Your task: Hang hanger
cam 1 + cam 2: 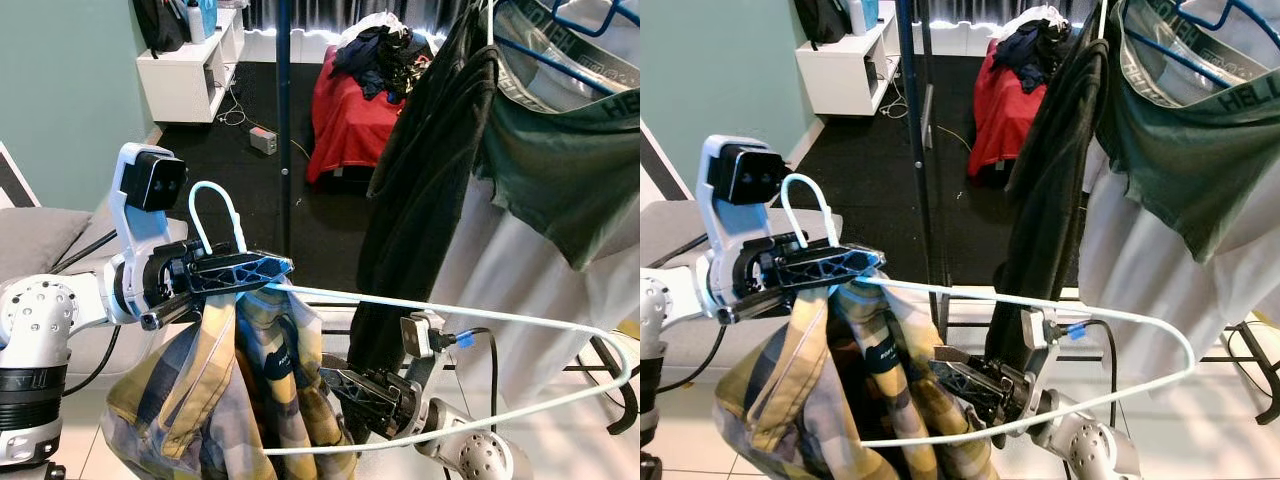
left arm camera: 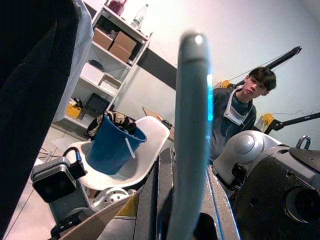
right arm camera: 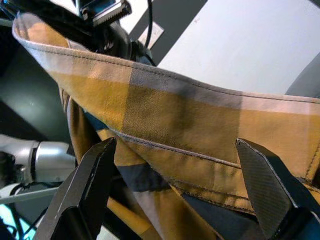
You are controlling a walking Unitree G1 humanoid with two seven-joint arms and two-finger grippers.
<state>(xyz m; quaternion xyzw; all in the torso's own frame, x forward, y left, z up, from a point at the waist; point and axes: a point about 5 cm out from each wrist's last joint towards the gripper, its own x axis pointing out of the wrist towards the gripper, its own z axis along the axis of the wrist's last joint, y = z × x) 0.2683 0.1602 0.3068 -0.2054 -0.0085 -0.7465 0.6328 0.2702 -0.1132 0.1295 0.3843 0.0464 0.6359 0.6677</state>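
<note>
Near the left of the scene, the left tool (image 1: 262,268) has its black fingers pressed together on the neck of a pale blue hanger (image 1: 460,315), just under its hook, which stands up in a loop above the fingers. From there the hanger's thin frame runs right across the scene, bends round at the far right and comes back low toward the right tool (image 1: 350,385). A yellow and navy plaid shirt (image 1: 215,400) hangs from the hanger below the left tool, draping down between the two arms.

The right tool sits low and near, just right of the shirt, its two fingers (image 3: 82,192) spread wide apart with the plaid cloth lying between them and not gripped.

Behind, to the right, a dark garment (image 1: 425,190), a green one (image 1: 560,165) and a white one hang from a clothes rack. A dark vertical pole (image 1: 284,120) stands further back, with a red-covered heap of clothes (image 1: 350,110) and a white shelf unit (image 1: 190,75) on the dark floor beyond. A person (image 2: 237,120) appears in the left wrist view.
</note>
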